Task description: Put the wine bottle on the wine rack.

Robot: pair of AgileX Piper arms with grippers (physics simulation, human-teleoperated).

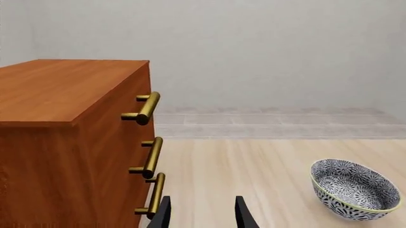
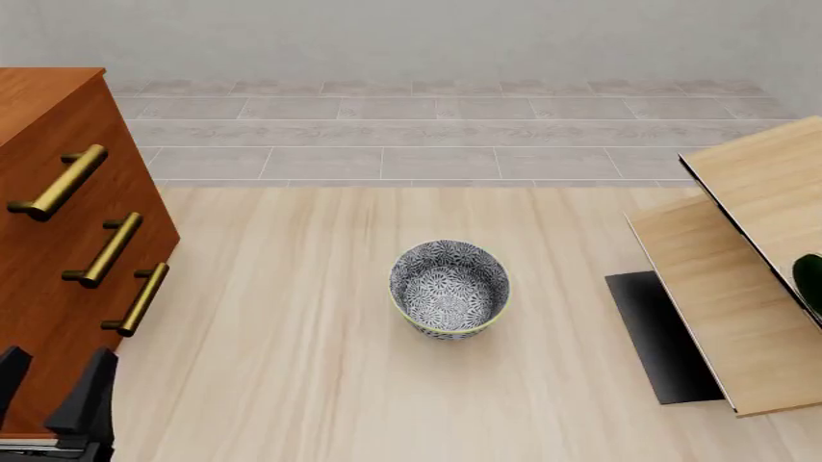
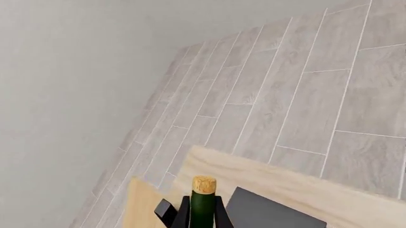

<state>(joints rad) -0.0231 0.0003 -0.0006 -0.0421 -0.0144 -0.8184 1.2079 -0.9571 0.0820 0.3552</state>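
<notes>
Green glass wine bottle (image 3: pixel 203 209) pinched tilted over in right gripper (image 3: pixel 201 213), likely for a clean set-down | wine rack (image 2: pixel 757 289) at 3 o'clock on counter (image 2: pixel 308 337) | left gripper (image 1: pixel 201 213) spread, idle at 8 o'clock beside cabinet (image 2: pixel 52 241)

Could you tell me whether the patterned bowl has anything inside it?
No, the front view shows the bowl holding nothing, only its patterned inside.

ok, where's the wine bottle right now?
Wine bottle sits between the right pincer's fingers in the right wrist view; front view shows only a green sliver over the wine rack.
</notes>
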